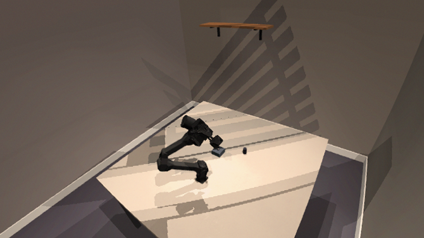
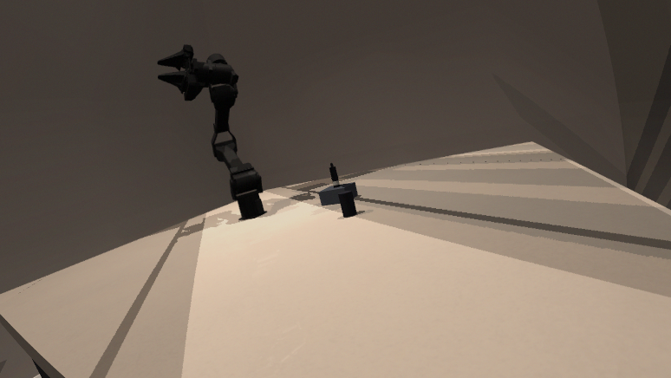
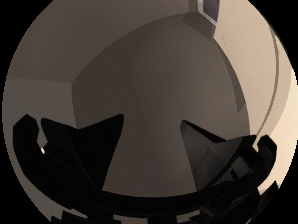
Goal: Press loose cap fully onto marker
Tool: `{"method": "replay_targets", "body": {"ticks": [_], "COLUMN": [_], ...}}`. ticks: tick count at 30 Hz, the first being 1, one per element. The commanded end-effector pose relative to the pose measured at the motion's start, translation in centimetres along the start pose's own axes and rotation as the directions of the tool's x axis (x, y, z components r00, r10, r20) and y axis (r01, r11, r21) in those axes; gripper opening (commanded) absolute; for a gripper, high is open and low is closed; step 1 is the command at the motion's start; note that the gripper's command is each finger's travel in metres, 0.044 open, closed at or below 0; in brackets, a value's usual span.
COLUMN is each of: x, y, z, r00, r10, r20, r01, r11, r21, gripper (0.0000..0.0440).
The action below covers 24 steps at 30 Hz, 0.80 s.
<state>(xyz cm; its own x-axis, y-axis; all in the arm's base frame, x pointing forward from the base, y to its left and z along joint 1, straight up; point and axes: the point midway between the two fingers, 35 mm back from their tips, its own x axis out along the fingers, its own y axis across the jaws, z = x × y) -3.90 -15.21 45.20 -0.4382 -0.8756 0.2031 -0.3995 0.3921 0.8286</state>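
Observation:
The marker (image 2: 334, 173) is dark and stands in the holder block (image 2: 329, 197) (image 1: 217, 154), which is blue-grey. A pale band shows low on the marker. In the top view the arm hides most of the marker. The cap (image 2: 348, 205) (image 1: 244, 150), a dark cylinder, stands loose on the table beside the block, apart from the marker. My gripper (image 2: 159, 69) (image 3: 153, 121) is open and empty, raised high above the table and pointing sideways, well away from the cap and marker. Neither of them shows in the wrist view.
The pale table (image 1: 247, 183) (image 2: 375, 290) carries the arm's base and striped shadows. A wooden shelf (image 1: 236, 25) is fixed to the wall at the back. The wrist view shows mostly walls, with part of the table (image 3: 240, 30) at the upper right.

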Motion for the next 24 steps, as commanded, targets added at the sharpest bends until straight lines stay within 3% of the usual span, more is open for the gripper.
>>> {"method": "replay_targets", "body": {"ticks": [1, 24], "x": [0.1, 0.0], "y": [-0.1, -2.3], "z": [-0.6, -4.4], "r00": [1.000, 0.984], "r10": [-0.012, -0.125], "r20": [-0.021, -0.129], "r01": [0.012, 0.109], "r11": [1.000, 0.986], "r21": [-0.011, -0.126], "gripper": [0.0307, 0.0319]}}
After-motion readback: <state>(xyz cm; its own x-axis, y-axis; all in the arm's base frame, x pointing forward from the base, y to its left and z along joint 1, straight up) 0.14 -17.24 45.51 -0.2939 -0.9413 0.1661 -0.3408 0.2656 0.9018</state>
